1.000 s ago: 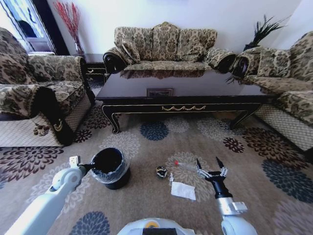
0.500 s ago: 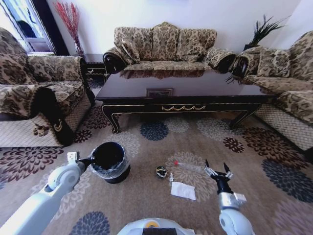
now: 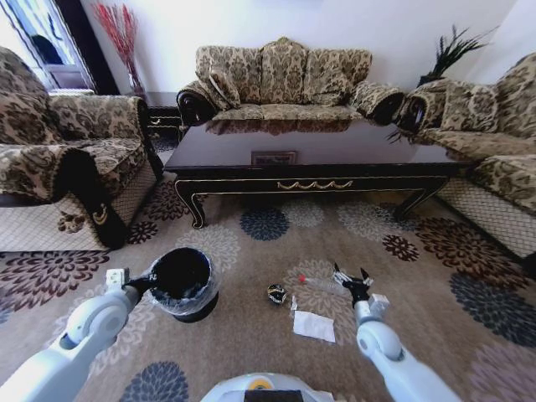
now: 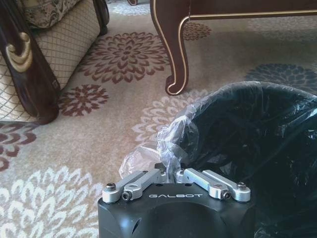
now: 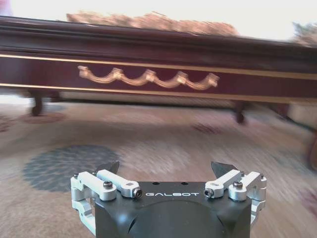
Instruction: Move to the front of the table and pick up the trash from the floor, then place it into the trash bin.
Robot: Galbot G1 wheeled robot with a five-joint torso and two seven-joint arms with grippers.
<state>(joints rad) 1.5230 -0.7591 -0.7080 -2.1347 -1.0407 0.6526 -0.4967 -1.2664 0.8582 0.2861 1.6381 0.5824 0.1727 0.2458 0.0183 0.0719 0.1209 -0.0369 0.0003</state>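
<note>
While the left gripper (image 3: 144, 283) sits low at the robot's left with its fingers clenched on the ruffled clear liner (image 4: 166, 141) at the near rim of the trash bin (image 3: 182, 283), the bin itself is held up off the floor (image 3: 251, 335), tilted a little toward that arm. In the left wrist view the fingers meet on a pinch of the plastic, with the bin's black hollow just beyond and a curved, gold-edged leg (image 4: 176, 59) of the worktop (image 3: 310, 151) farther off. To the right of the bin, on the patterned carpet, lies the dark wrapper ball (image 3: 276, 294). Just right of it is the white paper square (image 3: 314, 326), nearer the robot, and beyond the paper the thin clear plastic piece (image 3: 318, 285) with its red tip pointing left. The right gripper (image 3: 351, 279) hovers low at the right end of that plastic piece, fingers spread apart and grasping nothing; whether they touch the piece I cannot tell. In the right wrist view the two dark fingertips stand wide, facing the long apron of the worktop with its gold scroll ornament (image 5: 148, 78).
</note>
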